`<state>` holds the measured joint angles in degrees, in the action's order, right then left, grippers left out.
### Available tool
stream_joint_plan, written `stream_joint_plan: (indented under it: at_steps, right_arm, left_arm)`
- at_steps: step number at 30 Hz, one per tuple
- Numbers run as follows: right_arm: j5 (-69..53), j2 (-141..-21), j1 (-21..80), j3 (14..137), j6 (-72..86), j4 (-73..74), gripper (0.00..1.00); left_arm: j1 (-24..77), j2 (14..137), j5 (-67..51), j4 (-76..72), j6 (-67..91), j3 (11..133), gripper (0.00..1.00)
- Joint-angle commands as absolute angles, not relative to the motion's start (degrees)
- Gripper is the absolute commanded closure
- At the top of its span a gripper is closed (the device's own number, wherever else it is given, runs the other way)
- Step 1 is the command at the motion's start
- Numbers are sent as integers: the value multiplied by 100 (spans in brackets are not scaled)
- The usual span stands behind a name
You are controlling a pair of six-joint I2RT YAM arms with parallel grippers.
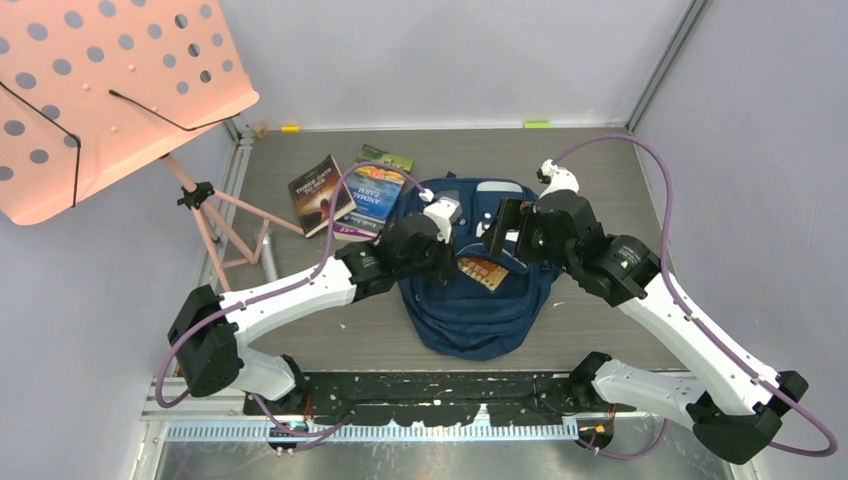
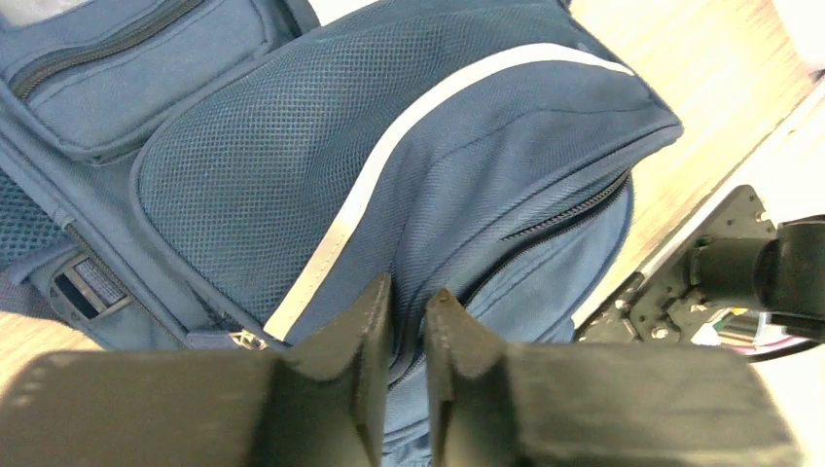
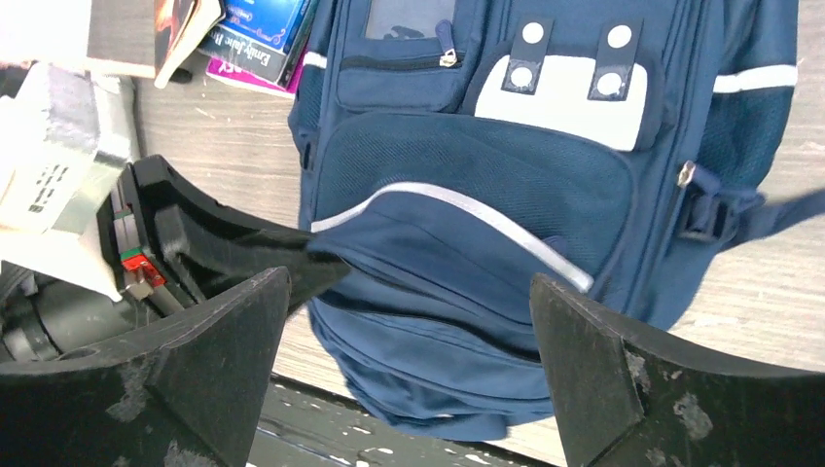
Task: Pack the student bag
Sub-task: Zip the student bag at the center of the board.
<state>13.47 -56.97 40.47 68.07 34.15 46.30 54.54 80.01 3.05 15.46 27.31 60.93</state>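
Grey table: left jaws pinch the student bag, right jaws gape wide above it.

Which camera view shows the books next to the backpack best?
The top view: the books show nearly whole, left of the backpack. The right wrist view catches only their edges; the left wrist view shows none.

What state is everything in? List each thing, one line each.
student bag: lying flat, front up, its fabric pinched by the left gripper.
left gripper: shut on the student bag.
right gripper: open wide over the bag, holding nothing.
books: closed, lying overlapped beside the bag.
orange item: on the bag between the grippers; whether tucked in, cannot tell.
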Motion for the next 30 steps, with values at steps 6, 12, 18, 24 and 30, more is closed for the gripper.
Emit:
stream_joint_plan:
  at_steps: [6, 12, 18, 24, 30]
  right_arm:
    - [1213, -5509, 4034, 6414, 4113, 3967, 5]
    - [869, -5838, 4205, 6338, 3654, 3921, 5]
    - [2863, -6304, 5194, 6380, 4120, 4866, 3]
    - [3784, -5802, 5163, 5791, 5289, 5203, 0]
    - [2718, -5284, 3752, 5107, 5247, 5041, 0]
  left_arm:
    - [5497, 7050, -165, 747, 1648, 5691, 16]
    - [4964, 6172, -422, 1348, 1076, 5108, 5]
    - [3827, 5925, -757, 1534, 1345, 4666, 5]
    - [3573, 6091, -976, 838, 880, 4115, 8]
    - [3559, 6531, -1320, 398, 843, 3945, 11]
